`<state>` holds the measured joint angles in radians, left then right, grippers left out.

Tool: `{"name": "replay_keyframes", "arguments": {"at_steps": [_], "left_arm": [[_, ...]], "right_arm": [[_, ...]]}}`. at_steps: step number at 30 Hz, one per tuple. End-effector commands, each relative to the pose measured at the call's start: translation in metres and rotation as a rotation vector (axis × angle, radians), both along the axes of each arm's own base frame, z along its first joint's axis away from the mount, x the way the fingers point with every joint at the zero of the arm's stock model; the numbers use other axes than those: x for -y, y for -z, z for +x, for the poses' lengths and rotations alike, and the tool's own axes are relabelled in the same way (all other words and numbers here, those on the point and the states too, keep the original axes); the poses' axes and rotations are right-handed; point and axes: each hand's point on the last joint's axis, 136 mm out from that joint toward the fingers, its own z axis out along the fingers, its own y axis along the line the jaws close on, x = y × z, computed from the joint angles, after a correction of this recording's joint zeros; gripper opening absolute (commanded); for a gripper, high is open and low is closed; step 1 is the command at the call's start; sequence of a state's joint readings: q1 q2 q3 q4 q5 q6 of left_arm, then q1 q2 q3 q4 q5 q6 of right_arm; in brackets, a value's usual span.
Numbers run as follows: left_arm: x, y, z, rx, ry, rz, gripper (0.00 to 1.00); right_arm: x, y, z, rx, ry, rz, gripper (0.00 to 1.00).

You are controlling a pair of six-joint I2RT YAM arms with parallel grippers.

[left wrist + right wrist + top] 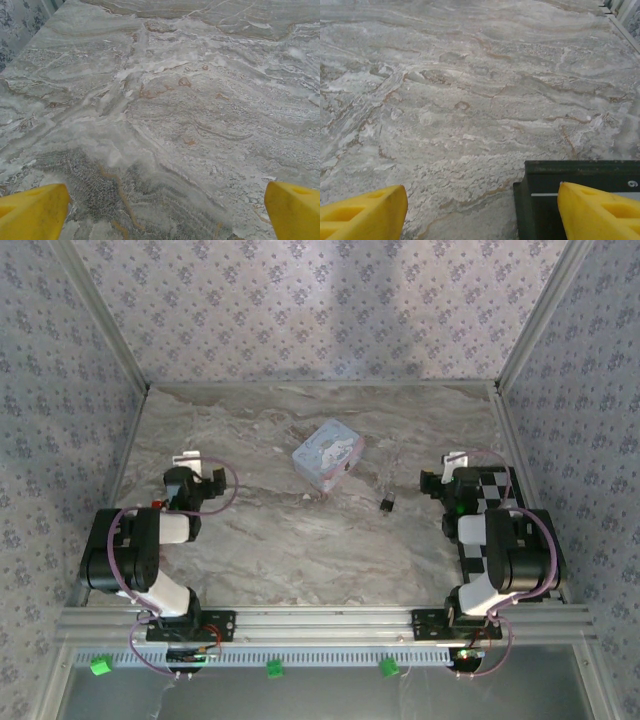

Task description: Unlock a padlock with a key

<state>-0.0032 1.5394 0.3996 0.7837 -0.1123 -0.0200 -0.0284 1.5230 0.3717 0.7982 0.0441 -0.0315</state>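
The padlock is a tiny dark block with a thin pale loop, lying on the marble table right of centre. I cannot make out a key in any view. My left gripper hovers over the left side of the table; in the left wrist view its yellow fingertips stand far apart over bare marble, so the left gripper is open. My right gripper sits to the right of the padlock, apart from it. In its wrist view the right gripper is open with nothing between the fingers.
A pale-blue square tin with a cartoon picture lies behind the padlock, near the table's middle. A black-and-white checkered board lies under the right arm; its dark edge is beside the right finger. Patterned walls enclose the table on three sides.
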Motion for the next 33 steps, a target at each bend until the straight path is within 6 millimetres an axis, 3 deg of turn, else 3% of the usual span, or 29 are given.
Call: {"name": "replay_keyframes", "arguments": {"at_steps": [1, 33], "left_arm": [[-0.0011, -0.0136, 0.0069, 0.052, -0.007, -0.018, 1.0], [-0.001, -0.0137, 0.0066, 0.052, -0.006, -0.016, 1.0]], "right_arm": [[0.0037, -0.0102, 0.0064, 0.037, 0.017, 0.01, 0.99], [0.0033, -0.0105, 0.0075, 0.032, 0.025, -0.002, 0.99]]}}
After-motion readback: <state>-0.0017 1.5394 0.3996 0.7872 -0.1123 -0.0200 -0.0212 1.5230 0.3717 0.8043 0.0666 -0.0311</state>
